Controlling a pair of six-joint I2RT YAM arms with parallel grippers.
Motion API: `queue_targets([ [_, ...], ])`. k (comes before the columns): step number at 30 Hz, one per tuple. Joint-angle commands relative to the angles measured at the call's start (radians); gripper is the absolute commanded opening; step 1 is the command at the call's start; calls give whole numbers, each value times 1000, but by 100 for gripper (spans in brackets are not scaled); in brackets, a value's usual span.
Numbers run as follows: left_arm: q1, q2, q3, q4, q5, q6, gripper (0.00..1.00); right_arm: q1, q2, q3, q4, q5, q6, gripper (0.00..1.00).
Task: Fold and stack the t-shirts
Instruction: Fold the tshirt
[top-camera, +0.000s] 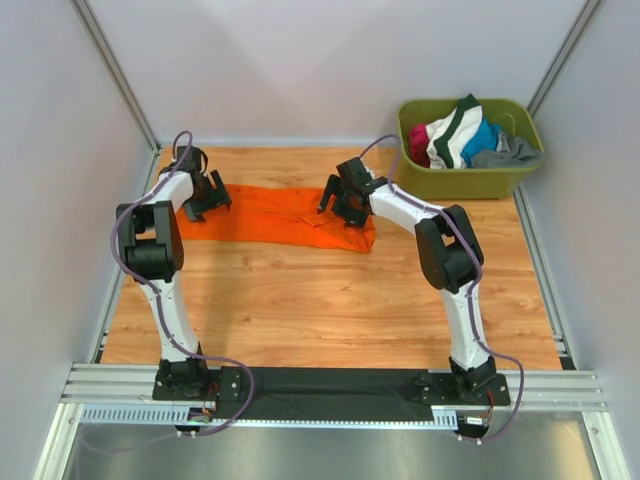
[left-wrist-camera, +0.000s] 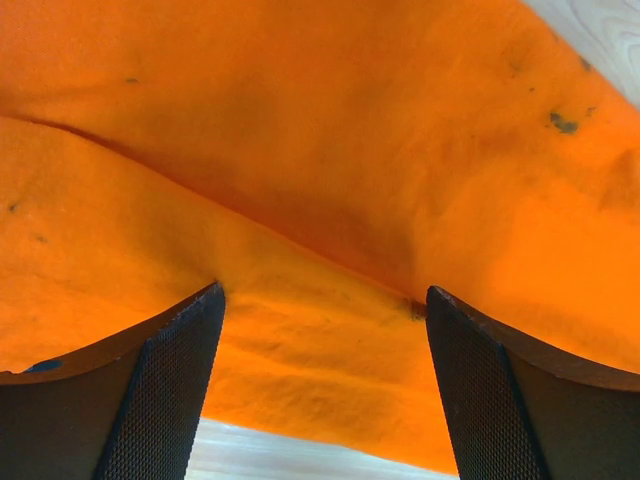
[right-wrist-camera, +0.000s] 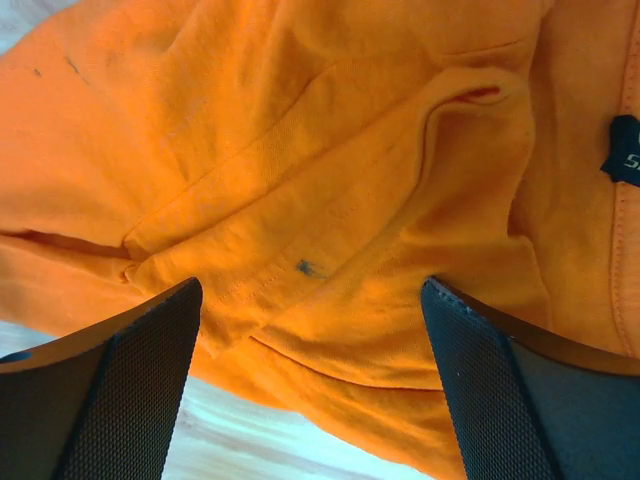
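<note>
An orange t-shirt (top-camera: 275, 218) lies in a long folded band across the far part of the wooden table. My left gripper (top-camera: 207, 200) hovers over its left end, jaws open, with orange cloth (left-wrist-camera: 330, 200) filling the wrist view and nothing pinched between the fingers (left-wrist-camera: 160, 390). Over the shirt's right end sits my right gripper (top-camera: 345, 208), also open. Its wrist view shows layered orange cloth (right-wrist-camera: 330, 200) with a small dark logo (right-wrist-camera: 310, 267) and a dark neck label (right-wrist-camera: 625, 150). More t-shirts (top-camera: 462, 138) are piled in the green tub.
An olive-green tub (top-camera: 470, 178) stands at the far right corner, holding white, blue, red and grey clothes. Bare wooden table (top-camera: 320, 300) stretches between the shirt and the arm bases. Grey walls close in the sides and back.
</note>
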Motion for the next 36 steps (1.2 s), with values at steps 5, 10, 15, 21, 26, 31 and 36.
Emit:
queue_targets([
  [5,29,-19,-56,-111,-40,-154,88,-5,165,208,-115,54,-145,93],
  [10,32,-79,-177,-136,-35,-239,88,-22,223,287,-100,34,-164,93],
  [15,26,-215,-359,-151,-33,-361,88,-22,356,488,-175,-31,-191,93],
  [21,-72,-447,-617,-229,-96,-526,88,-24,449,607,-150,-105,-183,95],
  [26,-183,-609,-724,-261,-36,-592,86,-24,479,642,-124,-134,-174,96],
  [31,-296,-674,-800,-207,-1,-611,86,-17,499,665,-81,-148,-149,98],
  [36,-378,-646,-811,-212,-13,-586,85,-5,550,757,-63,-133,-149,100],
])
